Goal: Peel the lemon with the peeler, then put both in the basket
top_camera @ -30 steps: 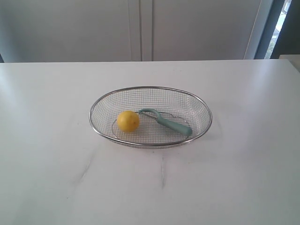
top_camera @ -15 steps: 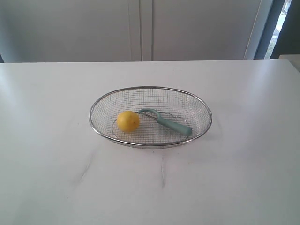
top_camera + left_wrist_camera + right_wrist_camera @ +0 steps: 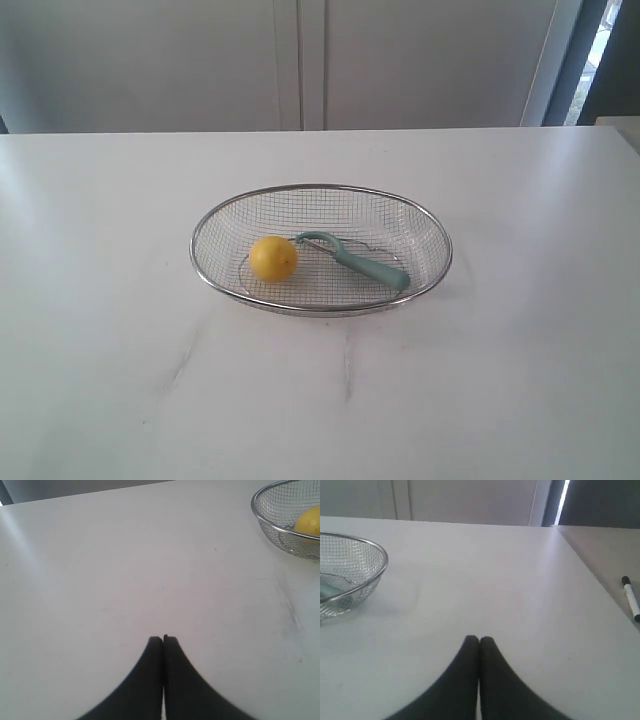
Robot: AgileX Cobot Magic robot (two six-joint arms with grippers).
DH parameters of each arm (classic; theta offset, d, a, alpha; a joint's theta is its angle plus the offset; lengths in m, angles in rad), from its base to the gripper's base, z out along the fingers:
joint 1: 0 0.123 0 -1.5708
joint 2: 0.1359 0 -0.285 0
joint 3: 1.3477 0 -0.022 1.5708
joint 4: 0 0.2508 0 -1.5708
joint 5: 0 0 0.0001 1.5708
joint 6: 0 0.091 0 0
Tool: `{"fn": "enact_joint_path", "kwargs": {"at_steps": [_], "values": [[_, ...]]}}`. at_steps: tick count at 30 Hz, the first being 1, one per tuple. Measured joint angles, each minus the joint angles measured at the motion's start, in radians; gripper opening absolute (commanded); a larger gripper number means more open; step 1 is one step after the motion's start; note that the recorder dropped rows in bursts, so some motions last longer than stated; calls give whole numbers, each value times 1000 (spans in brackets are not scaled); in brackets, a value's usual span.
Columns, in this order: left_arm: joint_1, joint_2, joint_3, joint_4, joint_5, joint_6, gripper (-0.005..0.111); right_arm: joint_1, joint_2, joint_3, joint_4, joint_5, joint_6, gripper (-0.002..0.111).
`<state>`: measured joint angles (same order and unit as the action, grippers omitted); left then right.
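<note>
Two things are seen inside the basket (image 3: 320, 186), which is set near the middle of the white bench (image 3: 100, 330) in the exterior view. The lemon (image 3: 273, 258) is placed in the 9 o'clock half of the basket, on the mesh floor. The peeler (image 3: 358, 262) is laid just beside it, on its 3 o'clock side. Its curved head is turned toward the lemon and its handle is pointed to about 4 o'clock, ending near the rim. Whether the head and the lemon touch cannot be told.

Faint grey streaks (image 3: 347, 365) are marked on the bench at 6 o'clock of the basket, and pale cabinet doors (image 3: 300, 60) are seen behind the bench at 12 o'clock.

The left end effector (image 3: 163, 639) is shown only in the left wrist view. Its dark fingers are pressed together, empty, over bare bench and well apart from the basket. The right end effector (image 3: 479, 639) is likewise closed tight and empty above bare bench, well apart from the basket. A white marker (image 3: 630, 598) with a black cap is seen beyond the bench edge in the right wrist view.
</note>
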<state>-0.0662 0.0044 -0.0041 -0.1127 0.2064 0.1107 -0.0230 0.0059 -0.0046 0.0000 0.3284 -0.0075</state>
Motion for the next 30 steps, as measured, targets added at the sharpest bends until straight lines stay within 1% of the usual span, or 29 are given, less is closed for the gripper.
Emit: {"fn": "enact_joint_path", "kwargs": {"at_steps": [3, 6, 24, 30], "values": [[0, 0, 0, 0, 0, 0, 0, 0, 0, 0, 0, 2, 105, 0], [0, 0, 0, 0, 0, 0, 0, 0, 0, 0, 0, 2, 135, 0], [0, 0, 0, 0, 0, 0, 0, 0, 0, 0, 0, 10, 157, 0], [0, 0, 0, 0, 0, 0, 0, 39, 0, 0, 0, 10, 157, 0]]}}
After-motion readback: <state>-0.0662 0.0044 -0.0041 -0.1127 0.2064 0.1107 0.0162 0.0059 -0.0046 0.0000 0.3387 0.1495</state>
